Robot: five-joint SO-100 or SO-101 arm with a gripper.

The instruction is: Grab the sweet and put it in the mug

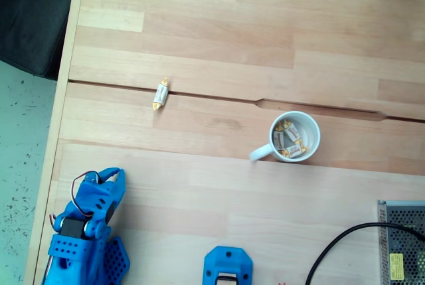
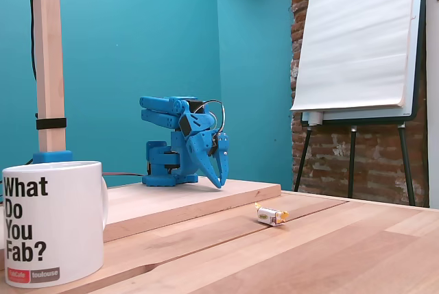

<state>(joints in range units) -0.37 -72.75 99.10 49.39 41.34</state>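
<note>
The sweet (image 1: 160, 93), a small cream wrapper with gold twisted ends, lies alone on the wooden table by a seam between boards; a fixed view from table height shows the sweet (image 2: 272, 216) too. The white mug (image 1: 317, 140) stands upright to its right, handle towards the lower left, with other wrapped sweets inside. Seen from the side, the mug (image 2: 51, 222) bears black lettering. My blue gripper (image 1: 116, 173) rests folded at the table's lower left, well away from the sweet and the mug. In the side view the gripper (image 2: 219, 179) points down, shut and holding nothing.
A blue clamp base (image 1: 228, 266) sits at the front edge. At the lower right is a grey mesh box (image 1: 402, 242) with a black cable (image 1: 332, 248). The table's left edge (image 1: 63, 99) drops to the floor. A wooden post (image 2: 46, 68) and a flip chart (image 2: 357, 40) stand behind.
</note>
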